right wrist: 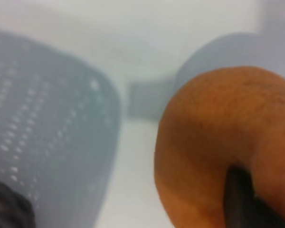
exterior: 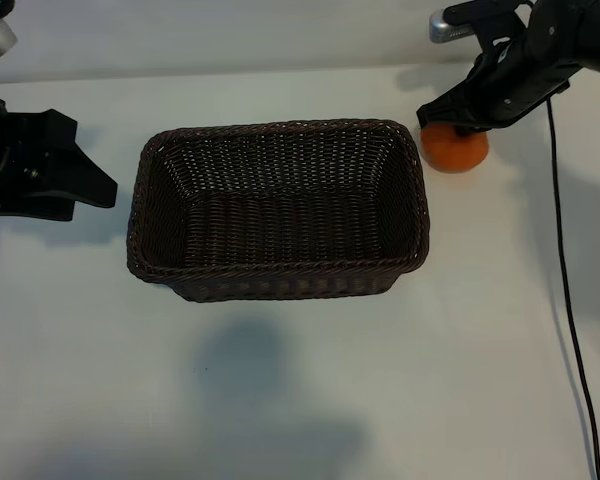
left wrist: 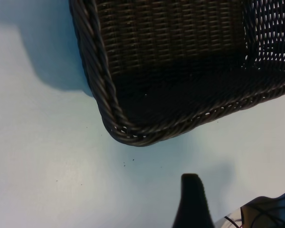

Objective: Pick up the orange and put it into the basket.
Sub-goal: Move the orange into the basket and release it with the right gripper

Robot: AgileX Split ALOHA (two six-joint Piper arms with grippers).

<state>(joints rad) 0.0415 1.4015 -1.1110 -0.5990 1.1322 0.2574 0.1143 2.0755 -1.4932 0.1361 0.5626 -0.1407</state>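
Basket [left wrist: 180, 71] corner on table [left wrist: 52, 166]; dark fingertip [left wrist: 192, 199] nearby

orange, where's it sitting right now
In the exterior view the orange is on the table at upper right, just outside the basket's right end, under the right hand.

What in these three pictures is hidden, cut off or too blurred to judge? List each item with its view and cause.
- Exterior view: the orange's top is hidden beneath the right end effector.
- Exterior view: the left end effector is partly cut off by the picture's edge.
- Right wrist view: the basket is blurred, its weave unreadable.
- Left wrist view: the basket's far end is cut off.
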